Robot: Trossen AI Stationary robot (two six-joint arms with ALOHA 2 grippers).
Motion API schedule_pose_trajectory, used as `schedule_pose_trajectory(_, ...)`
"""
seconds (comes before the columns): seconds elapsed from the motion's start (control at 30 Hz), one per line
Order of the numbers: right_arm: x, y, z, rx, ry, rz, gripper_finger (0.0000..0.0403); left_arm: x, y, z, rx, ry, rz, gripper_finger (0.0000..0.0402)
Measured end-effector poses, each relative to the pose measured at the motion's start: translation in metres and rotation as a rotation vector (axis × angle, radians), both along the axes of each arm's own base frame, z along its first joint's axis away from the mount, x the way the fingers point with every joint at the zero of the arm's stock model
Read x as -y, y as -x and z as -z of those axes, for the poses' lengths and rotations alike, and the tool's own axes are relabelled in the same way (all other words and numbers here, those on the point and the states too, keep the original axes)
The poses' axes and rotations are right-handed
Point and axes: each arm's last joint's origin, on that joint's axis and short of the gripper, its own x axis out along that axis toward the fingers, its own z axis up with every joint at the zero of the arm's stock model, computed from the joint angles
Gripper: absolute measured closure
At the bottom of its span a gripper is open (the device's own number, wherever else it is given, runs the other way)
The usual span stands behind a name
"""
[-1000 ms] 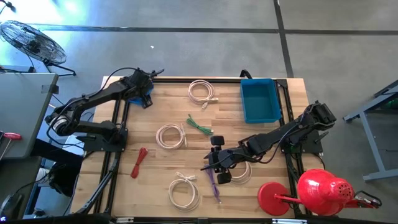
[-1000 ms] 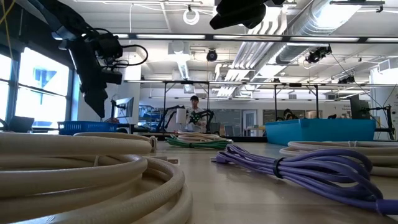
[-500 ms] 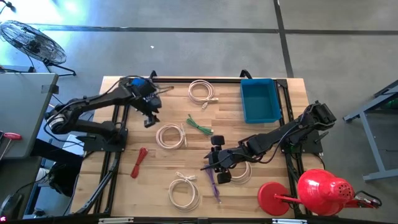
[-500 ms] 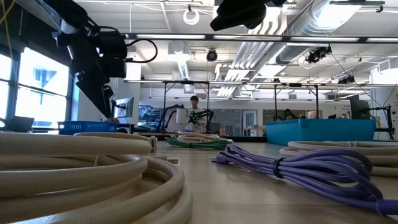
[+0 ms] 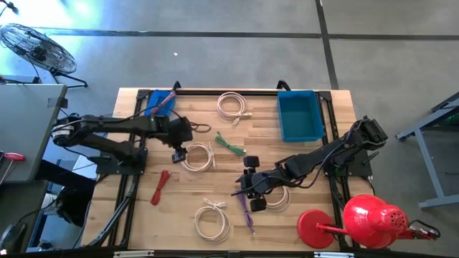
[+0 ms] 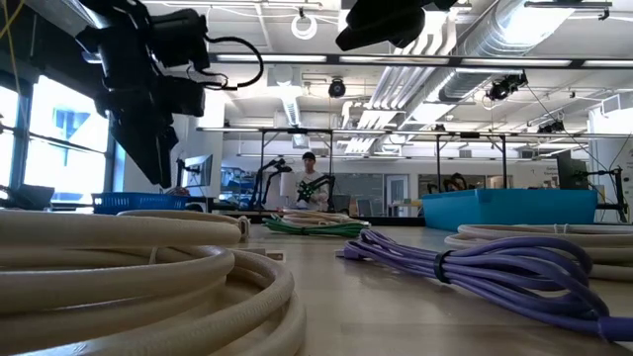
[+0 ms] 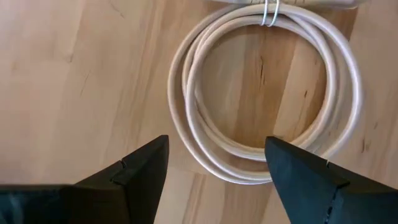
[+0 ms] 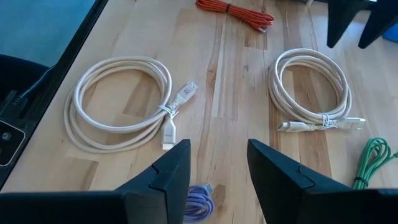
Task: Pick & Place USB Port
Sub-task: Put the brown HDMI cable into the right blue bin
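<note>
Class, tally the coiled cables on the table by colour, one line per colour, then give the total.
Cream/white cables: 4
Green cable: 1
Red cable: 1
Purple cable: 1
Total: 7

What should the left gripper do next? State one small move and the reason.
Probably lower straight down. The left gripper hangs open above the white coiled cable at the table's middle, its fingers straddling the coil's near edge, not yet touching it.

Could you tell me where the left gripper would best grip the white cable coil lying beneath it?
Probably from straight above, on the near arc of the white cable coil, which lies flat; the open left gripper already straddles that bundle of loops, away from the wire tie.
</note>
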Motion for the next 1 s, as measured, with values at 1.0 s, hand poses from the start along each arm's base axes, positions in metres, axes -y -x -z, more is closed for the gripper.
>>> schedule_pose_trajectory(1.0, 0.000, 0.001, 0.001, -0.011, 0.001, 0.008, 0.0253, 0.011, -0.022, 0.036, -0.165, -0.069, 0.100, 0.0141)
